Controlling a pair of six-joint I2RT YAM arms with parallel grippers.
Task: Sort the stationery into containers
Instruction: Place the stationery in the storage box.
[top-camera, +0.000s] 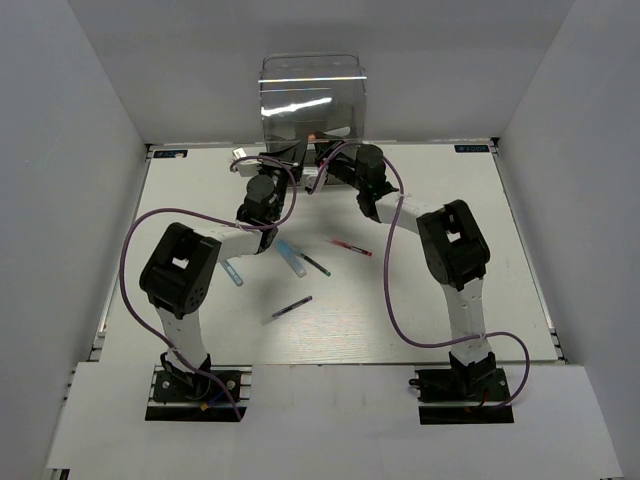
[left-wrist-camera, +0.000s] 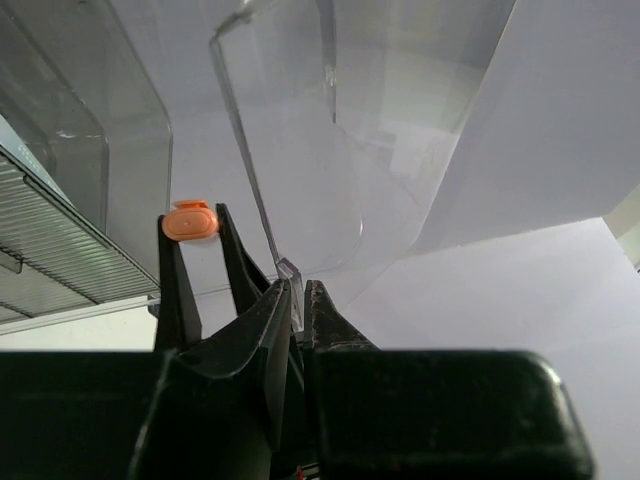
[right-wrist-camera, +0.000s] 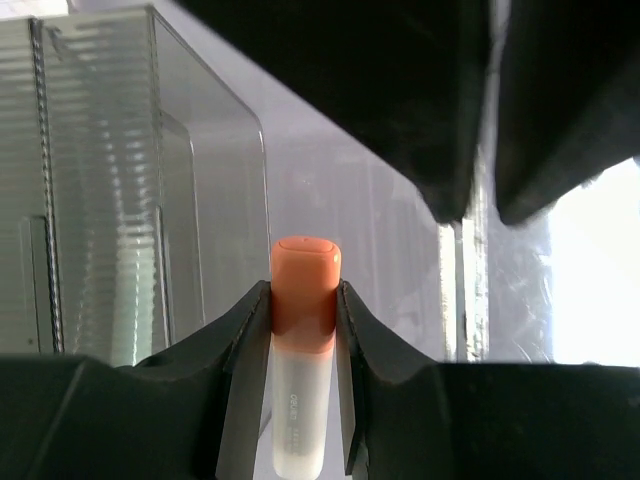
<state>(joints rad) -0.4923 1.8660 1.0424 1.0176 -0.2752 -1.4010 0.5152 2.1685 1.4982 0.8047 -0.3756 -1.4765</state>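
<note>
On the left of the white counter (top-camera: 450, 280), seen from above, a short light-blue marker (top-camera: 232, 272) lies close to the left arm's elbow. To its right a thin dark pen (top-camera: 291, 307) lies at a slant. Further back a second light-blue marker (top-camera: 291, 258) lies just beside another dark pen (top-camera: 313, 263). A thin red pen (top-camera: 348, 246) lies a little to the right of these. All five lie flat and loose on the counter, away from both grippers.

Behind them, at the far edge, stands the tall clear box (top-camera: 313, 100) with its rounded top, and both arms reach in to its front.

The left gripper (left-wrist-camera: 300, 295) is nearly closed, its dark fingers pinching the lower corner of a thin clear panel (left-wrist-camera: 290, 150) with rounded corners. The panel rises upright from the grip. I cannot tell for certain which drawer it belongs to.

Just to the right in the top view, the right gripper (right-wrist-camera: 305, 290) is closed narrowly around the orange-capped marker (right-wrist-camera: 300, 350). This marker has a pale, translucent white barrel with small grey print and a smooth, blunt orange cap. It stands lengthwise between the fingers with the cap poking out past the tips, in the air before the box's ribbed clear wall and near the left gripper.
</note>
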